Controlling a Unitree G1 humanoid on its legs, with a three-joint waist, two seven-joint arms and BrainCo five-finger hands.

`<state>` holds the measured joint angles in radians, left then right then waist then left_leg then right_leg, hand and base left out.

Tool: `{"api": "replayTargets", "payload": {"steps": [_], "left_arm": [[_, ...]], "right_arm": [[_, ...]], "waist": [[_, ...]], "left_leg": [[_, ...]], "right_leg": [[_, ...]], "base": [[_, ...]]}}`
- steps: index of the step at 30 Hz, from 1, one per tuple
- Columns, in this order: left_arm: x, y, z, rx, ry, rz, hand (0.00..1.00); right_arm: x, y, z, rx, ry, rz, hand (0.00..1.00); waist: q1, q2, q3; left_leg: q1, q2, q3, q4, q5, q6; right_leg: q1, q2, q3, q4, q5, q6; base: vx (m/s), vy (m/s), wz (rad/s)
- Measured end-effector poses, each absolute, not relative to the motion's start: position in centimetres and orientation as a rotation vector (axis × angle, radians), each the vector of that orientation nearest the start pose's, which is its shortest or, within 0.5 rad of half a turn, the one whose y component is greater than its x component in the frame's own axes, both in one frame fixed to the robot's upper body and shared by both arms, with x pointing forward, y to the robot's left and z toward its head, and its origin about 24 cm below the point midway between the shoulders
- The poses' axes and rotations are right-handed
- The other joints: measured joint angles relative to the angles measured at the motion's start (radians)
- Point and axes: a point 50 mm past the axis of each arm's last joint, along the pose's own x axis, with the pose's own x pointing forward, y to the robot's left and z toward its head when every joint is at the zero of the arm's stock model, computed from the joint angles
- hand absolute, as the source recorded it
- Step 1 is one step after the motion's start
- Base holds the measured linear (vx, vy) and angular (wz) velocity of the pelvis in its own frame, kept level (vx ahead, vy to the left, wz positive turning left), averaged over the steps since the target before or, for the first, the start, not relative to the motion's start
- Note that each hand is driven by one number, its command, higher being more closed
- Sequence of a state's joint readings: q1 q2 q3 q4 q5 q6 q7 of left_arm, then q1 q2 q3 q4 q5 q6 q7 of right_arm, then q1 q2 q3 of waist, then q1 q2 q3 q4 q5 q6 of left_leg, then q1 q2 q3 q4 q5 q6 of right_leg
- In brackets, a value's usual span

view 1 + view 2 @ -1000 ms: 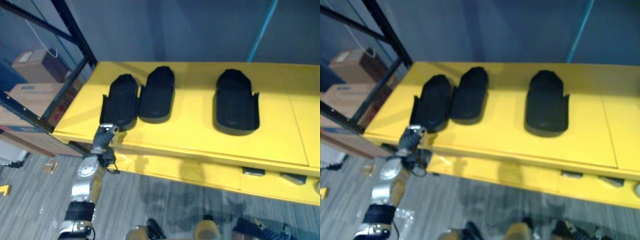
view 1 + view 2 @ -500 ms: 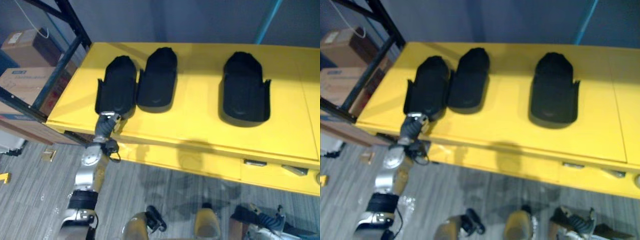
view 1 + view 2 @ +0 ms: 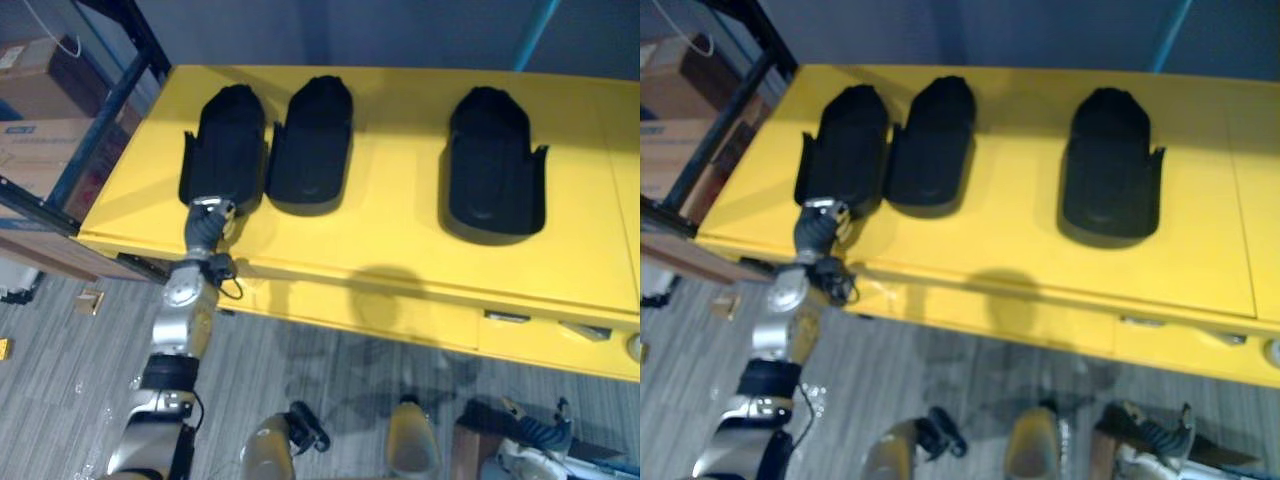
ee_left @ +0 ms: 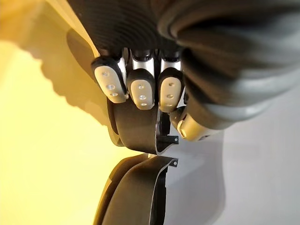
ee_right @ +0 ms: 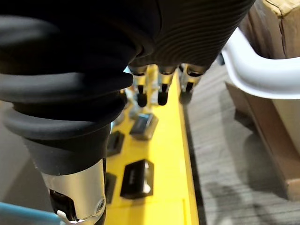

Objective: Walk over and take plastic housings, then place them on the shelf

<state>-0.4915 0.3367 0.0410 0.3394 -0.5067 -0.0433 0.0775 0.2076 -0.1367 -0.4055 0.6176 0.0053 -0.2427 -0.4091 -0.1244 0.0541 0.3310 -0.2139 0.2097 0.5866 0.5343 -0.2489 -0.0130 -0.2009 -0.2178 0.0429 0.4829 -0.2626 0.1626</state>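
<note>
At the far left, brown cardboard boxes (image 3: 45, 150) sat behind a black metal rack post (image 3: 105, 105). My left hand (image 3: 207, 218) was at the near end of the leftmost black moulded plastic housing (image 3: 225, 140), which lay on the flat yellow table (image 3: 390, 240). My fingers (image 4: 140, 91) were curled over its rim, with the thumb on the other side, pinching it. A second black housing (image 3: 312, 140) lay just beside it, and a third black housing (image 3: 492, 165) lay well apart to the right. My right hand (image 5: 162, 86) hung by the table's edge with its fingers loose and uncurled.
</note>
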Motion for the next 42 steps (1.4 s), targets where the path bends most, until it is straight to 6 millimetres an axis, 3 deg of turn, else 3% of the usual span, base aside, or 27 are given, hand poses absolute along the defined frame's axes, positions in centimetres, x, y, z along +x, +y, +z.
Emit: {"api": "replayTargets", "payload": {"steps": [5, 9, 22, 23, 31, 37, 42], "left_arm": [[35.0, 22.9, 14.3, -0.223, -0.223, 0.148, 1.0], [35.0, 23.9, 14.4, -0.215, -0.224, 0.186, 1.0], [35.6, 25.3, 16.0, -0.285, -0.264, 0.268, 1.0], [35.6, 25.3, 16.0, -0.285, -0.264, 0.269, 0.0], [35.0, 25.2, 15.9, -0.278, -0.289, 0.268, 0.0], [30.3, 22.9, 17.7, -0.202, -0.465, 0.104, 0.0], [26.2, 21.3, 18.4, -0.149, -0.552, -0.058, 0.0]], "right_arm": [[12.5, -28.9, -7.9, -0.187, 0.511, -0.835, 0.0], [12.6, -28.7, -8.0, -0.189, 0.523, -0.829, 0.0], [13.2, -28.3, -8.0, -0.157, 0.508, -0.839, 0.0], [13.2, -28.3, -8.0, -0.156, 0.51, -0.839, 0.0], [12.8, -27.6, -8.6, -0.135, 0.536, -0.84, 0.0], [10.6, -26.5, -10.0, -0.103, 0.619, -0.866, 0.0], [7.7, -27.0, -10.9, -0.07, 0.688, -0.977, 0.0]], "waist": [[-0.004, -0.015, 0.038], [-0.013, -0.011, 0.041], [-0.013, -0.03, 0.053], [-0.013, -0.03, 0.053], [-0.012, -0.032, 0.052], [0.028, -0.034, 0.021], [0.062, -0.031, -0.103]], "left_leg": [[-0.005, 0.015, -0.001, 0.03, -0.012, -0.001], [-0.033, 0.021, -0.003, 0.053, -0.023, -0.001], [-0.05, 0.044, -0.015, 0.08, -0.031, -0.002], [-0.05, 0.044, -0.016, 0.08, -0.031, -0.002], [-0.035, 0.041, -0.035, 0.065, -0.03, -0.003], [0.032, 0.007, -0.06, -0.013, -0.008, -0.018], [0.116, -0.026, -0.101, -0.126, 0.027, -0.036]], "right_leg": [[-0.007, 0.008, 0.009, 0.02, -0.008, 0.003], [-0.04, 0.007, 0.013, 0.045, -0.022, 0.003], [-0.044, 0.026, 0.01, 0.048, -0.023, 0.001], [-0.044, 0.026, 0.01, 0.048, -0.023, 0.001], [-0.001, 0.025, -0.018, 0.015, -0.021, 0.001], [0.109, 0.011, -0.073, -0.068, -0.015, -0.001], [0.232, 0.011, -0.13, -0.164, 0.022, -0.018]], "base": [[-0.02, 0.004, -0.03], [-0.01, 0.0, 0.0], [0.0, -0.001, 0.0], [0.0, 0.0, 0.0], [0.02, -0.005, 0.07], [0.12, -0.027, 0.2], [0.19, -0.058, 0.32]]}}
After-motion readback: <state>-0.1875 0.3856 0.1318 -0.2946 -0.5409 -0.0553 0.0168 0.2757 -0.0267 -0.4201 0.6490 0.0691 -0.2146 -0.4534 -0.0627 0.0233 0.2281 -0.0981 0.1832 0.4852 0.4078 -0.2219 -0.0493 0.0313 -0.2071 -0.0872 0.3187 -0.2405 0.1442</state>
